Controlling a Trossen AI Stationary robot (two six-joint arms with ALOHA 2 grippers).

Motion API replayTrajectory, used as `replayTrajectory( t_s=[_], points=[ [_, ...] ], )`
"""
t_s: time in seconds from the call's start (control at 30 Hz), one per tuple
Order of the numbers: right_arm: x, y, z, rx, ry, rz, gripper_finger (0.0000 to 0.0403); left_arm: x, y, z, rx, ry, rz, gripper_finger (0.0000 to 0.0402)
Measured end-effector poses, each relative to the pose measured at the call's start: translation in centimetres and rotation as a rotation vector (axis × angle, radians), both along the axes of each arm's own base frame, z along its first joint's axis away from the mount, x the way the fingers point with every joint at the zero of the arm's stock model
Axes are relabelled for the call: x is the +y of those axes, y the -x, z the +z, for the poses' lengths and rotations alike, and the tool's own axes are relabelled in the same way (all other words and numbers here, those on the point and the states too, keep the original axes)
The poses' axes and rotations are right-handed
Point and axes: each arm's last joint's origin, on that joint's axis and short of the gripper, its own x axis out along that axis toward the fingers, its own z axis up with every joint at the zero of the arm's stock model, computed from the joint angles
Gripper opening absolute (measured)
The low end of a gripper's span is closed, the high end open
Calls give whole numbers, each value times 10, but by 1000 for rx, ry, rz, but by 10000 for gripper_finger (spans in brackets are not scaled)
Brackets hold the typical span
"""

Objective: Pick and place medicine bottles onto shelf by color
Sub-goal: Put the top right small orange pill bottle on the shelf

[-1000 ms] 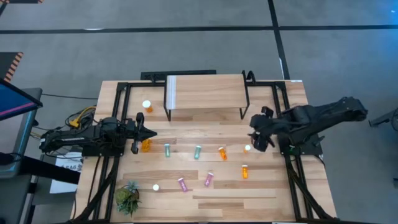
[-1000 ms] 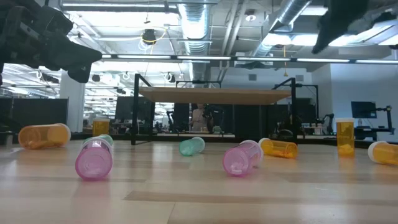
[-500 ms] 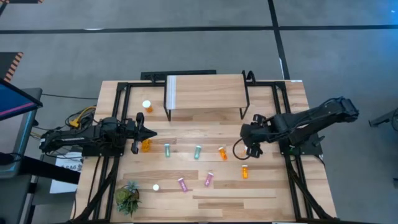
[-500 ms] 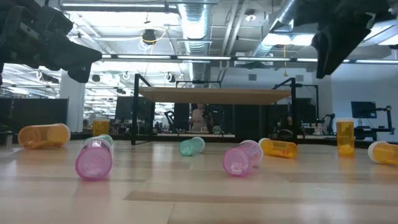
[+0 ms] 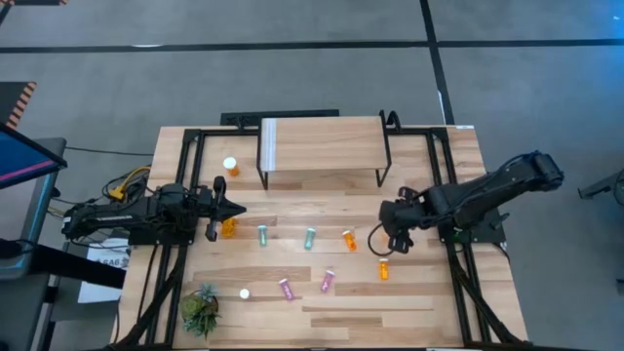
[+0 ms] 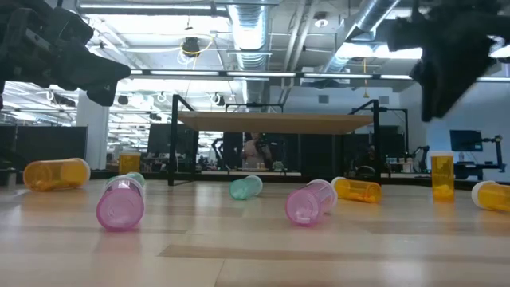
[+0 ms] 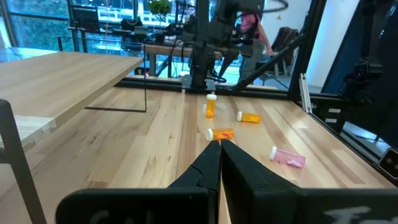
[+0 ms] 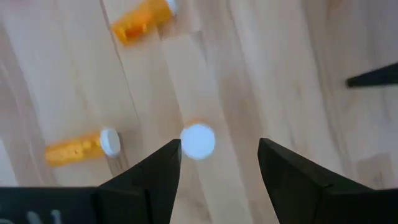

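Observation:
My right gripper (image 5: 386, 240) is open and points down. It hangs above an upright orange bottle (image 6: 441, 175), whose white cap (image 8: 198, 140) shows between its two fingers; it touches nothing. Two orange bottles (image 5: 348, 240) (image 5: 383, 268) lie on their sides close by. Two teal bottles (image 5: 262, 234) (image 5: 310, 238) and two pink ones (image 5: 287, 289) (image 5: 328, 281) lie on the table's middle. A wide orange bottle (image 5: 229, 227) lies by my left gripper (image 5: 237, 207), which is shut and empty at the table's left. The shelf (image 5: 322, 144) stands at the far edge, bare.
Another orange bottle (image 5: 231, 166) stands upright left of the shelf. A small green plant (image 5: 200, 310) stands at the near left corner, with a white-capped thing (image 5: 245, 292) beside it. Black frame rails (image 5: 180, 195) run along both table sides.
My right gripper has gone toward the table's left and near edges and down, and now stands over the upright orange bottle. No bottle has moved.

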Motion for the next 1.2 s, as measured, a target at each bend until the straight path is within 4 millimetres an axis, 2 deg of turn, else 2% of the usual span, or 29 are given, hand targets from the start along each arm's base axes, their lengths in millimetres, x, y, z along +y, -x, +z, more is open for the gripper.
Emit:
replayTrajectory(
  t_s=[0.17,0.37,0.97,1.2],
  points=[
    [6,2,-14,-7,-4,6,235,0,0,0,0,0,0,0],
    [9,0,-13,-40,-14,18,235,0,0,0,0,0,0,0],
    [14,-16,-46,121,46,41,235,0,0,0,0,0,0,0],
    [12,-16,-44,108,42,36,231,0,0,0,0,0,0,0]
  ],
)
